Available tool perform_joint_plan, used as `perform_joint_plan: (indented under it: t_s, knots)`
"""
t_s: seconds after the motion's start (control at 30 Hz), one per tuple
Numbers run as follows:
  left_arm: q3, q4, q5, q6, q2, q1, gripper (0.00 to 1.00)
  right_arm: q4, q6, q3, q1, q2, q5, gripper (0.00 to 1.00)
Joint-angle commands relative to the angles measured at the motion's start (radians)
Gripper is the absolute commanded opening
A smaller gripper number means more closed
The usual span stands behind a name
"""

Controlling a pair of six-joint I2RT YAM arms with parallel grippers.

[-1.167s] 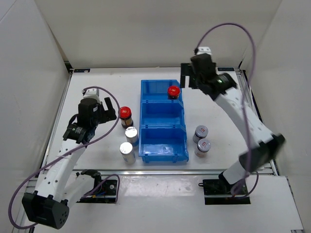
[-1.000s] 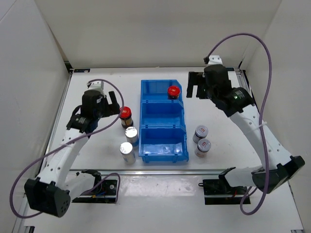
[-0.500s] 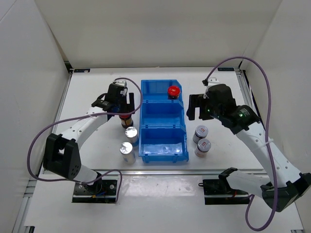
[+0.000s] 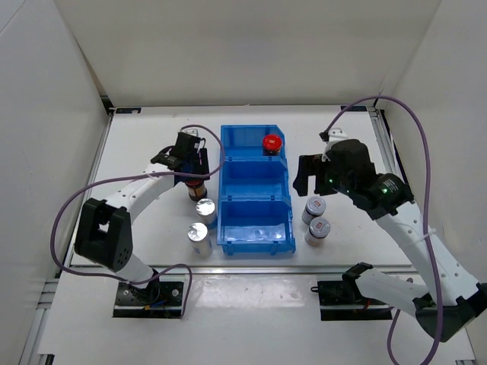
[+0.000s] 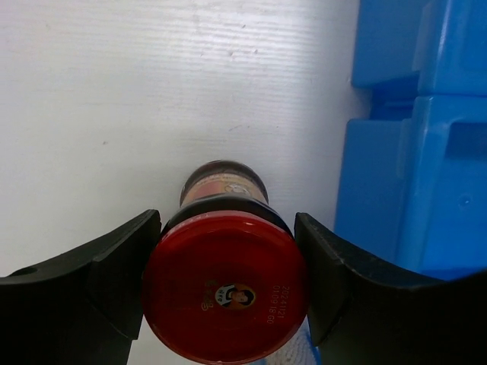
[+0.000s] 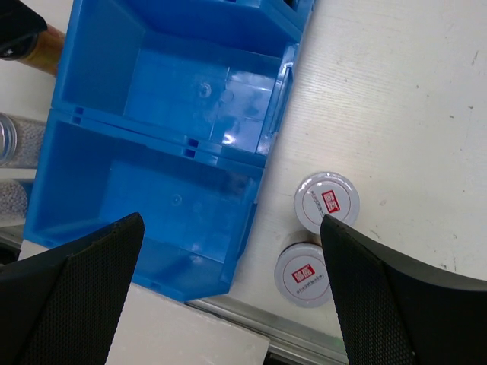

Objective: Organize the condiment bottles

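Observation:
A dark jar with a red cap [image 5: 226, 296] stands on the table left of the blue bin [image 4: 255, 237]. My left gripper [image 5: 227, 222] is shut on the jar, one finger on each side of its cap. In the top view the left gripper [image 4: 192, 163] covers that jar [image 4: 197, 189]. A second red-capped jar [image 4: 272, 143] sits in the bin's far compartment. Two silver-topped jars [image 4: 205, 209] [image 4: 198, 236] stand left of the bin. Right of the bin stand two grey-lidded jars [image 6: 326, 202] [image 6: 304, 274]. My right gripper [image 6: 232, 220] hangs open above the bin's right edge, holding nothing.
The bin's middle and near compartments [image 6: 179, 91] hold nothing. White walls enclose the table on three sides. The table's metal front edge [image 6: 251, 323] runs just below the grey-lidded jars. Purple cables loop from both arms.
My left gripper has closed from wide open onto the red-capped jar. The right arm has come nearer and lower, toward the two grey-lidded jars, still open.

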Motion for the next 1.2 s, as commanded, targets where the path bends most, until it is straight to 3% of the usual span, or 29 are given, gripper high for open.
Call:
perform_joint_plan:
  t_s: [0.0,0.1,0.23,0.43,0.53,0.67,0.97,1.03,1.13,1.17]
  knots:
    - [0.113,-0.042,-0.075,-0.022,-0.068,-0.008,0.11,-0.023,0.014,-0.027,0.004,-0.040,0.016,1.00]
    - [0.225,-0.079,-0.109,-0.022,-0.108,-0.008,0.11,-0.061,0.039,-0.027,0.004,-0.073,0.046,1.00]
    - [0.484,-0.099,-0.150,0.030,-0.088,-0.047,0.11,-0.070,0.048,-0.047,0.004,-0.118,0.074,1.00]
    - [0.806,-0.099,-0.150,0.075,0.146,-0.141,0.11,-0.080,0.037,-0.067,0.004,-0.107,0.117,1.00]
    - [0.894,-0.099,-0.141,0.087,0.286,-0.153,0.11,-0.106,0.037,-0.067,0.004,-0.098,0.129,1.00]
    - [0.926,-0.079,-0.109,0.054,0.439,-0.164,0.11,-0.115,0.037,-0.078,0.004,-0.128,0.129,1.00]
    - [0.952,-0.024,-0.141,0.044,0.624,-0.204,0.11,-0.143,0.028,-0.113,0.004,-0.178,0.129,1.00]
    - [0.953,-0.024,-0.141,0.044,0.644,-0.204,0.18,-0.143,0.049,-0.124,0.004,-0.168,0.129,1.00]
    - [0.953,-0.024,-0.130,0.035,0.644,-0.204,0.57,-0.143,0.095,-0.124,0.004,-0.091,0.148,1.00]
    - [0.953,-0.024,-0.130,0.046,0.644,-0.204,0.81,-0.143,0.105,-0.136,0.004,-0.069,0.148,1.00]
